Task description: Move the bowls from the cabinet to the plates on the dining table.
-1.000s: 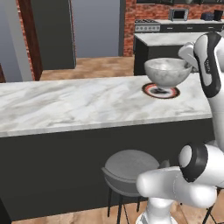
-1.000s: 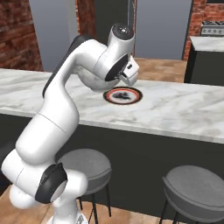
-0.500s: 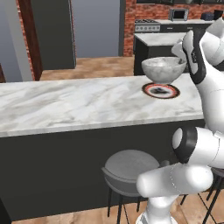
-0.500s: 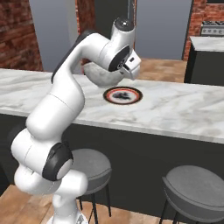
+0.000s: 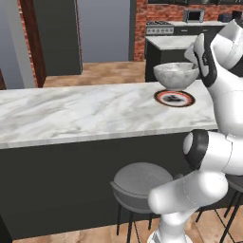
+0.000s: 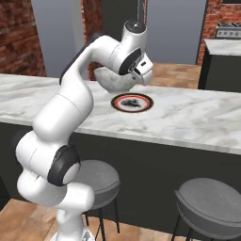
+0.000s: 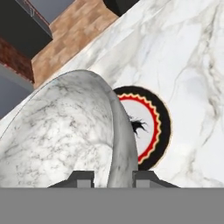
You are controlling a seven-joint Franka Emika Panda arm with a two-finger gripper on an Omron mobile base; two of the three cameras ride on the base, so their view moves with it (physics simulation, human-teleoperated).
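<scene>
The gripper (image 7: 112, 177) is clamped on the rim of the marbled bowl (image 5: 175, 75), holding it above the red-and-black-rimmed plate (image 5: 174, 98) on the worktop (image 5: 85, 114).

Two round grey stools stand on thin dark legs against the dark front below the marble top. In the left base view one stool (image 5: 141, 185) sits near the middle; in the right base view a second stool (image 6: 211, 208) stands to the right of it, well apart. The wooden floor (image 5: 95, 74) runs warm brown behind, toward red brick walls (image 6: 16, 35). A tall pale grey panel (image 5: 105, 29) rises at the back. Far off, a second dark counter (image 5: 168, 43) with a pale top carries nothing that can be made out, and behind it sit a stove (image 5: 159, 26) and a small grey microwave (image 5: 193, 15).
</scene>
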